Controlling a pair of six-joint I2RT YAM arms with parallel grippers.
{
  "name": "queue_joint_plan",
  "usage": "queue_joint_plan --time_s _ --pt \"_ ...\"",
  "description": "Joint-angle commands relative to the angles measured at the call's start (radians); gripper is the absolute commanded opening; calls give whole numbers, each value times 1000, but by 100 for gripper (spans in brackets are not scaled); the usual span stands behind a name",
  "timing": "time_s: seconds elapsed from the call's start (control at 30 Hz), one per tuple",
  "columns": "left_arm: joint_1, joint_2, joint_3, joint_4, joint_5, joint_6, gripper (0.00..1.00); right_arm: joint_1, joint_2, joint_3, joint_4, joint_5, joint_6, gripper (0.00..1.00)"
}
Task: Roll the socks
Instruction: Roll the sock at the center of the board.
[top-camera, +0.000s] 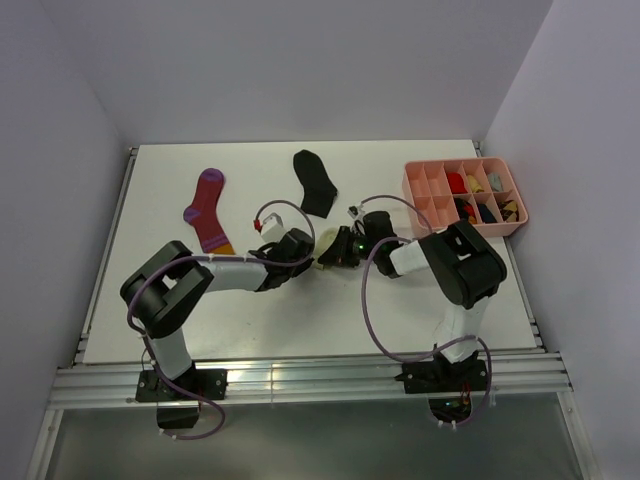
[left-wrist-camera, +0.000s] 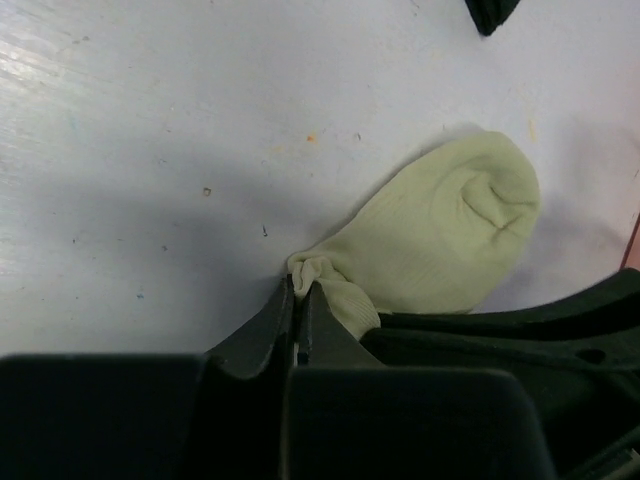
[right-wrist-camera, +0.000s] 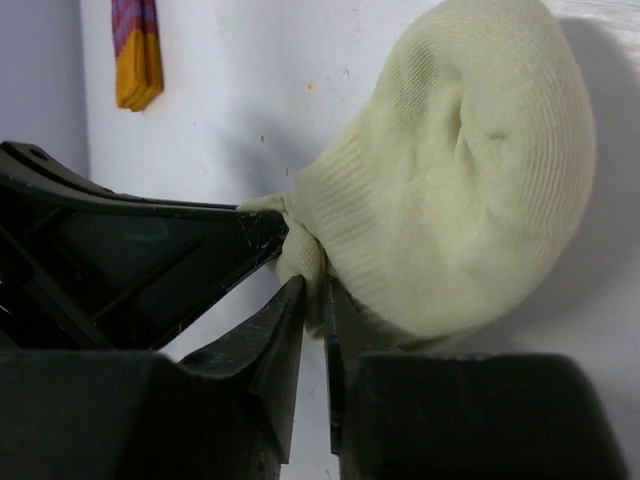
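Observation:
The small cream sock (left-wrist-camera: 440, 240) lies bunched on the white table between my two grippers; it also shows in the right wrist view (right-wrist-camera: 460, 190) and the top view (top-camera: 327, 243). My left gripper (left-wrist-camera: 299, 287) is shut on the sock's cuff edge. My right gripper (right-wrist-camera: 312, 292) is shut on the same cuff from the other side, tips almost touching the left fingers (right-wrist-camera: 250, 235). The magenta striped sock (top-camera: 207, 208) lies flat at the far left, its orange cuff (right-wrist-camera: 137, 70) in the right wrist view. The black ankle sock (top-camera: 316, 182) lies behind the grippers.
A pink compartment tray (top-camera: 425, 185) with rolled socks in several cells stands at the far right. Both arms meet at mid-table (top-camera: 250, 300). A metal rail (top-camera: 300, 380) runs along the near edge. Walls close in left, back and right.

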Motion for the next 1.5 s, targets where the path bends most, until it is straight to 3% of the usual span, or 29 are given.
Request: queue_joint_plan --time_s 0.0,0.2,0.43,0.7,1.1,1.33,1.47 --pt "-2 8 55 -100 -8 50 0 7 -90 -52 -97 130 -136 25" --pt "-2 -1 104 -177 -8 102 0 67 -237 -94 -90 258 -297 29" --pt "-2 -17 127 -209 3 133 0 177 -287 -89 -53 364 -509 36" --pt "-2 -23 138 -223 23 137 0 233 -235 -83 38 305 -570 44" --pt "-1 -31 136 -214 39 136 0 254 -124 -33 21 282 -604 44" --pt "1 -43 135 -211 55 131 0 263 -77 13 -94 379 -591 42" --pt "2 -52 130 -209 67 128 0 265 -46 58 -177 425 -575 26"
